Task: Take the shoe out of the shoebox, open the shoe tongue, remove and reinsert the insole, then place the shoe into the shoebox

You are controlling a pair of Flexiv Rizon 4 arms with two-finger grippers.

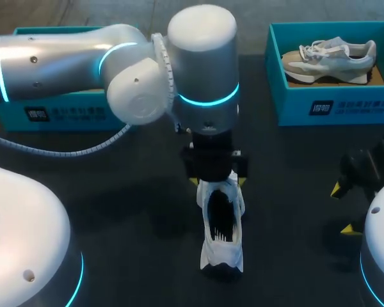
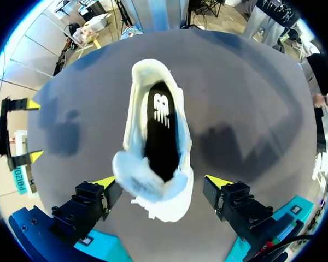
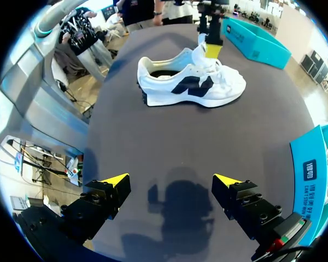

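Observation:
A white shoe (image 1: 221, 225) with a dark side mark stands upright on the dark table, mid-front. Its tongue (image 2: 145, 183) is pulled up and the black insole (image 2: 159, 128) lies inside. My left gripper (image 1: 217, 182) hangs over the lace end, open, one finger on each side of the tongue (image 3: 199, 54), not clamping it. In its own wrist view the left gripper (image 2: 162, 181) straddles the shoe (image 2: 156, 136). My right gripper (image 1: 343, 209) waits open and holds nothing, low at the right, apart from the shoe (image 3: 191, 82). In its own wrist view the right gripper (image 3: 170, 179) has only table under it.
A teal shoebox (image 1: 333, 105) at the back right holds a grey-beige shoe (image 1: 329, 57). A second teal box (image 1: 51, 114) stands at the back left, partly hidden behind my left arm. Bare table lies between the white shoe and my right gripper (image 2: 34, 130).

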